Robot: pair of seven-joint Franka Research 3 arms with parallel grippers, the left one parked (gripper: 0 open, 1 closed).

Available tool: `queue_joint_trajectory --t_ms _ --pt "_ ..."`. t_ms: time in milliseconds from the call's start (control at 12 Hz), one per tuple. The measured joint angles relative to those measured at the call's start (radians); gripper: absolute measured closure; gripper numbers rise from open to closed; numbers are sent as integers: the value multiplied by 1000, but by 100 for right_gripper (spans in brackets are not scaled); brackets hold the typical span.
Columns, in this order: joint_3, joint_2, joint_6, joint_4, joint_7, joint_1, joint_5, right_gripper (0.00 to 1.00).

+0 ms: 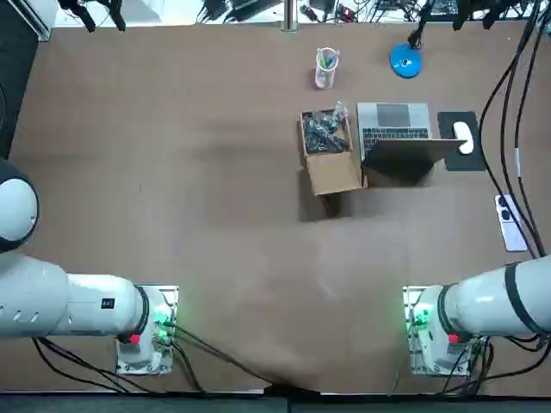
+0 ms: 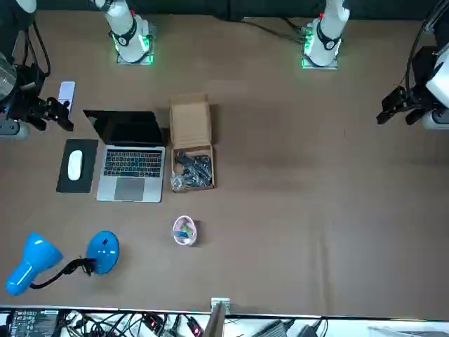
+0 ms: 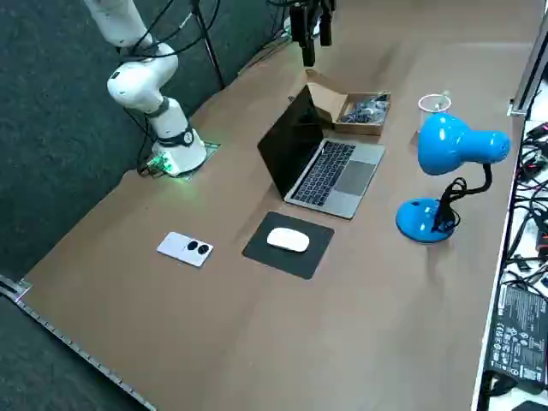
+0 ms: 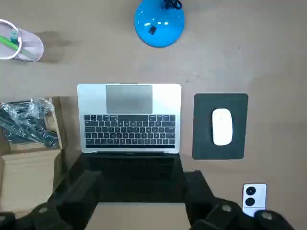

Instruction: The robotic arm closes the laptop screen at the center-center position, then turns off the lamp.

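Fingers of my right arm stand wide apart and hold nothing. In the wrist view they frame the dark top edge of the laptop lid. The front view puts them at the left edge of the frame, above the mouse pad. The side view puts them at top centre, hanging clear of the lid.

The laptop sits open on the table, right of centre in the upper half of the top view. Its screen stands upright and its keyboard faces the top of the frame. A cardboard box with bagged parts sits just beside it on the left. The pad on its right carries a white mouse.

The blue lamp has its base near the upper right corner of the top view, just above the laptop. In the front view its head reaches toward the lower left corner. I cannot tell whether it is lit.

A cup of pens stands left of the lamp base. A phone lies at the right edge.
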Motion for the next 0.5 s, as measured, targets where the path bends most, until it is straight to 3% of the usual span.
queue_joint_trajectory --t_ms 500 --pt "0 2 0 0 0 1 1 0"
